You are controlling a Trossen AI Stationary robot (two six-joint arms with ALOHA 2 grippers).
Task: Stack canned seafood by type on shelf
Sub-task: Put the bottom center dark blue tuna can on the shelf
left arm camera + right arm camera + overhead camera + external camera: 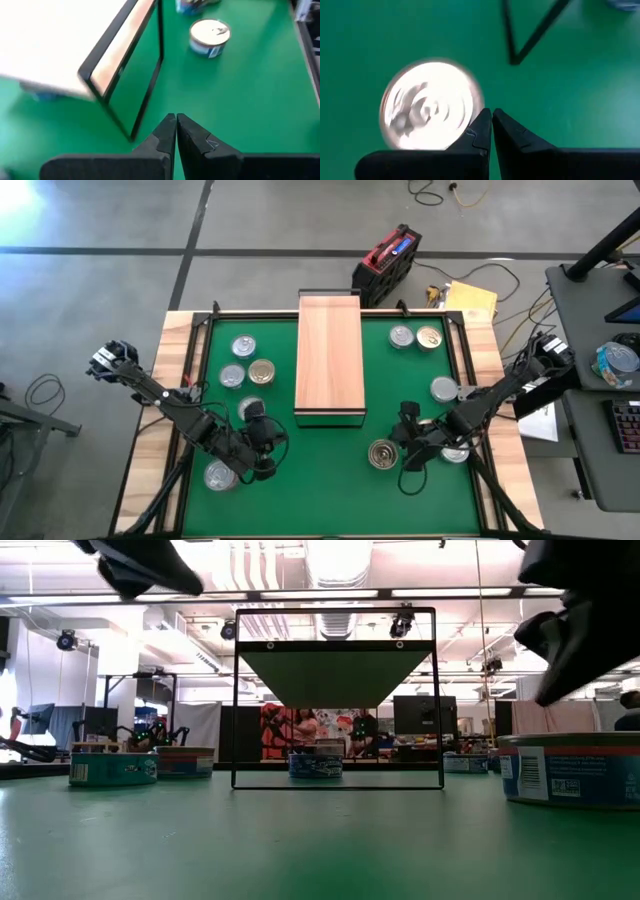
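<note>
The shelf [329, 355], a light-wood board on a dark frame, stands on the green mat [320, 500] at mid table, also in the low view [338, 680]. Tins of canned seafood lie in a cluster on its left [243, 346] and to its right [402, 336]. Another tin [220, 475] sits near left. My left gripper [176, 117] is shut and holds nothing, near the shelf's near left corner [268, 442]. My right gripper [491, 112] is shut, held above the mat beside a silver-lidded tin [431, 105], seen from above too [383, 454].
A gold-lidded tin [262, 371] sits in the left cluster and another [429, 338] at far right. Two tins lie under my right arm. The mat's wooden border [150, 450] rings the mat. A red case [388, 260] stands beyond the far edge.
</note>
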